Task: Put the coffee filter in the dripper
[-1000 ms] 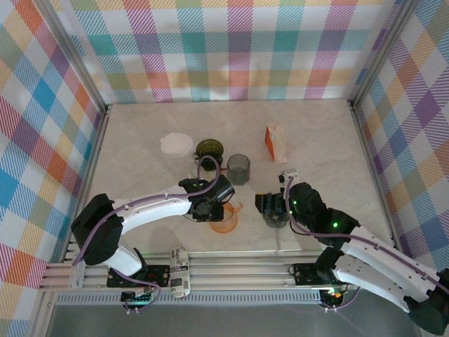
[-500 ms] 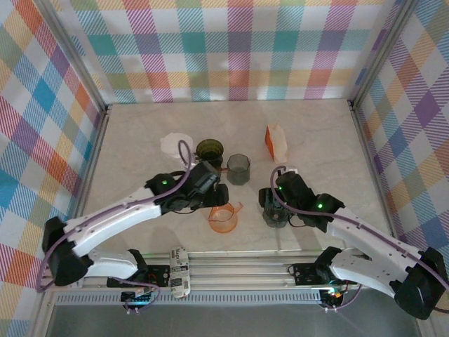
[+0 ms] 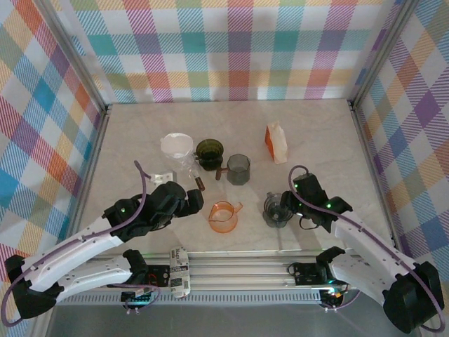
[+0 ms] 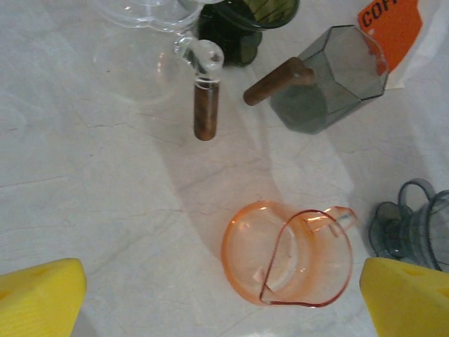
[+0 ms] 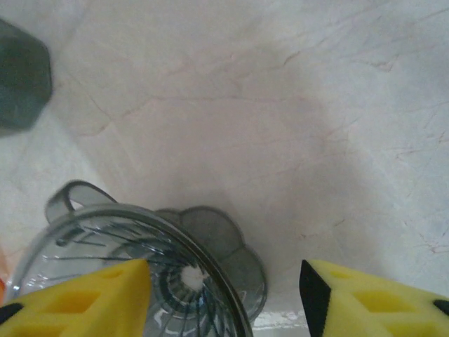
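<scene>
- As far as I can see from its wrist cam, the right gripper [image 5: 224, 295] is partway open and straddling the rim of the dripper [image 5: 105, 239]. Bare table shows between the glass and one of its yellow pads [image 5: 365, 302], so I wouldn't call it a grip.
- That dripper is smoky grey and see-through, with thin ribs running down to a centre hole, a loop handle and a scalloped foot. It stands upright at the front right of the table [image 3: 316, 140], which is pale and marble-looking.
- The left gripper [image 4: 224, 296] is spread wide with nothing between the fingers.
- The white roundish piece I take for the filter [image 3: 177, 144] is back left, well away from the dripper. It looks like it's sitting over clear glass.
- Right beside the filter there's a dark green cone [image 3: 209, 149].
- A clear glass loop on a brown wooden stick [image 4: 205, 116] lies in front of those two.
- The grey hexagonal cup [image 4: 337, 70] is tinted and faceted, with a wooden handle.
- An orange cup [image 4: 238, 260], translucent with a side handle, sits between the two grippers.
- An orange-and-white packet [image 3: 276, 142] stands at the back right.
</scene>
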You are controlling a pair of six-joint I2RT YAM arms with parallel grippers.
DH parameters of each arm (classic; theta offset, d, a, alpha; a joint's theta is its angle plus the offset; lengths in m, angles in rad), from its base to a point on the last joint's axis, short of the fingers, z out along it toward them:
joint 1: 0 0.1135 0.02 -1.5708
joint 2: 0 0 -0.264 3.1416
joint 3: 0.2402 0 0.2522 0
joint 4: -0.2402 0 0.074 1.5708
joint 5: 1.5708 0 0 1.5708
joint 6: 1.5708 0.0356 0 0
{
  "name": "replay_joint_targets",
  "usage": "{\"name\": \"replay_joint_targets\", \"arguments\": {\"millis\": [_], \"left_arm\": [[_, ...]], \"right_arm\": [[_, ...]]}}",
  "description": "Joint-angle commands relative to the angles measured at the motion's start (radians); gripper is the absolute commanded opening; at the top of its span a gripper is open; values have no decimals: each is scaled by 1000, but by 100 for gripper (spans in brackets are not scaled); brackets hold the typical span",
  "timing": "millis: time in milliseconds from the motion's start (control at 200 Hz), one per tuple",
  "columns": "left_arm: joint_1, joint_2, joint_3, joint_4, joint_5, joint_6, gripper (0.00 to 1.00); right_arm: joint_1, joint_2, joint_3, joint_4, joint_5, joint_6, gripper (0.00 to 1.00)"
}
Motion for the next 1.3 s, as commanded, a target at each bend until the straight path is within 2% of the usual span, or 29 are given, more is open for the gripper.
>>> {"name": "replay_joint_targets", "arguments": {"millis": [0, 230, 435, 570, 670, 850, 1040, 1295], "left_arm": [[-4, -36, -37, -18, -66, -34, 100], [-4, -88, -76, -32, -97, -55, 100], [-3, -137, -86, -63, -113, -63, 100], [-2, -186, -98, -81, -133, -70, 100], [-3, -226, -115, -81, -141, -78, 100], [-2, -267, -134, -88, -146, -97, 100], [-2, -276, -133, -101, -147, -102, 100], [-3, -278, -146, -90, -129, -107, 100]], "right_arm": [[-12, 23, -18, 13, -56, 24, 45], [-17, 58, -16, -1, -68, 11, 20], [-17, 20, 59, -78, -75, -60, 0], [-16, -26, 135, -129, -123, -121, 0], [1, -3, 222, -151, -219, -157, 0], [176, 92, 394, -171, -247, -162, 0], [349, 292, 558, -154, -295, -162, 0], [415, 448, 636, -78, -322, -167, 0]]}}
